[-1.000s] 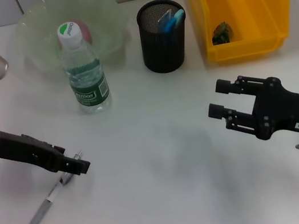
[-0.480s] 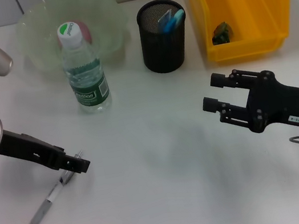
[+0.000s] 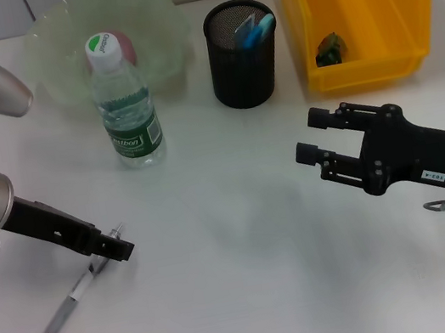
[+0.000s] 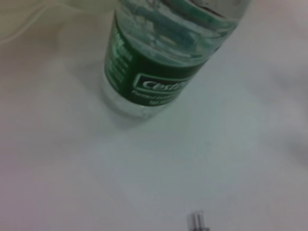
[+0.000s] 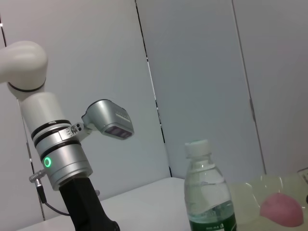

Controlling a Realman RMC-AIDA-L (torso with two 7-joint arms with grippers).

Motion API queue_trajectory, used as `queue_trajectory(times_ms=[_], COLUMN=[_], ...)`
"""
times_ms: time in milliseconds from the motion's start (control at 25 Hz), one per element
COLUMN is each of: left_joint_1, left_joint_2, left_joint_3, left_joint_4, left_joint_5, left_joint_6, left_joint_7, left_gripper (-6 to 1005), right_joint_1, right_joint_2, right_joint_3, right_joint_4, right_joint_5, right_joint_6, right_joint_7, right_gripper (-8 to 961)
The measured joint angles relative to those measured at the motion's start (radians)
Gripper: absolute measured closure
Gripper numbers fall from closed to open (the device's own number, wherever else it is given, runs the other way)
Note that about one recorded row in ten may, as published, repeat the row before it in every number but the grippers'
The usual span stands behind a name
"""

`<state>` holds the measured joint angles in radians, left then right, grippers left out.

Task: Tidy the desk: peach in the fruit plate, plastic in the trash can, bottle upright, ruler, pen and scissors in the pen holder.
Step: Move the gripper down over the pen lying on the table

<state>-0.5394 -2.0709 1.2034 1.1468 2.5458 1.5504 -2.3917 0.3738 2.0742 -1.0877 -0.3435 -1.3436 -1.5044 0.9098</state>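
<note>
My left hand [image 3: 114, 248] sits on the pen [image 3: 76, 290] — jaw state unclear; I confirm grip near its clip end before lifting. Right hand [image 3: 314, 135] hovers part open.

A white desk [image 3: 246, 249] carries everything, and behind it stands a pale grey panelled wall [image 5: 202, 72] with dark vertical seams between its panels.

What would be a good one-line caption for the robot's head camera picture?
Left hand low at the pen; right hand open over bare desk, bottle standing upright.
</note>
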Motion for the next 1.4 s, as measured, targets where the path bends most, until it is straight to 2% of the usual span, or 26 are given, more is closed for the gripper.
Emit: queue_trajectory(times_ms=[480, 1200, 1400], left_joint_1=[-0.007, -0.015, -0.034], left_joint_2=[0.000, -0.002, -0.001], left_joint_3=[0.082, 0.108, 0.132], left_joint_4=[0.011, 0.051, 0.060], left_joint_5=[0.051, 0.079, 0.104], left_joint_6=[-0.013, 0.003, 0.018], left_joint_7=[-0.081, -0.116, -0.141], left_gripper=[215, 216, 216], right_joint_1=[0.006, 0.019, 0.022], right_joint_2=[0.001, 0.003, 0.003], right_joint_3=[0.007, 0.008, 0.008], right_joint_4=[0.006, 0.007, 0.008], right_joint_5=[0.000, 0.000, 0.000], right_joint_6=[0.010, 0.031, 0.038], right_joint_7=[0.001, 0.001, 0.002], right_gripper=[389, 390, 389])
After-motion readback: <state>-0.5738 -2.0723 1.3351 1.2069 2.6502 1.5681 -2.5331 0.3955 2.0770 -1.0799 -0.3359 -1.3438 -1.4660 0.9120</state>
